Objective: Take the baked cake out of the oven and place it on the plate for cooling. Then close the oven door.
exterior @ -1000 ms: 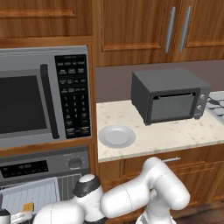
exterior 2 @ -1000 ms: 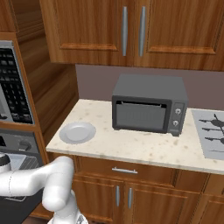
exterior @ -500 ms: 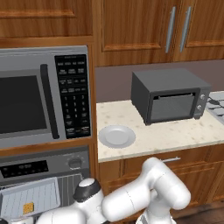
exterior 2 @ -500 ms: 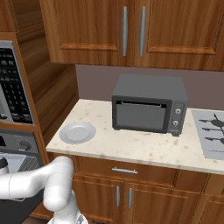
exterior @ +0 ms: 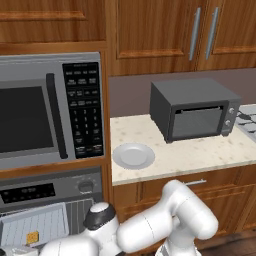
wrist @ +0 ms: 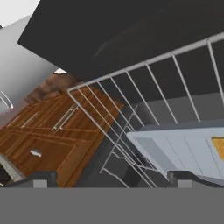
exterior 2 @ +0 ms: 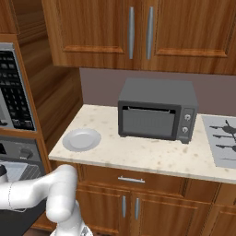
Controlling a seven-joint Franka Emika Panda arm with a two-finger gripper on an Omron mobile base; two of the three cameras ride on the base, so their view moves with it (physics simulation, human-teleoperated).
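The cake (exterior: 33, 237) sits on a pale tray (exterior: 35, 225) inside the open oven (exterior: 50, 192), below the microwave (exterior: 50, 110). In the hand view, the pincer (wrist: 112, 177) has its two tips wide apart, holding nothing, close to the wire rack (wrist: 144, 100) and the tray edge. The plate (exterior: 133, 156) lies bare on the bench (exterior: 200, 152), beside the dark toaster oven (exterior: 192, 109).

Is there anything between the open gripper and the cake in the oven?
Nothing visible. The gripper looks along the wire rack; the cake lies on the tray at the right, uncovered.
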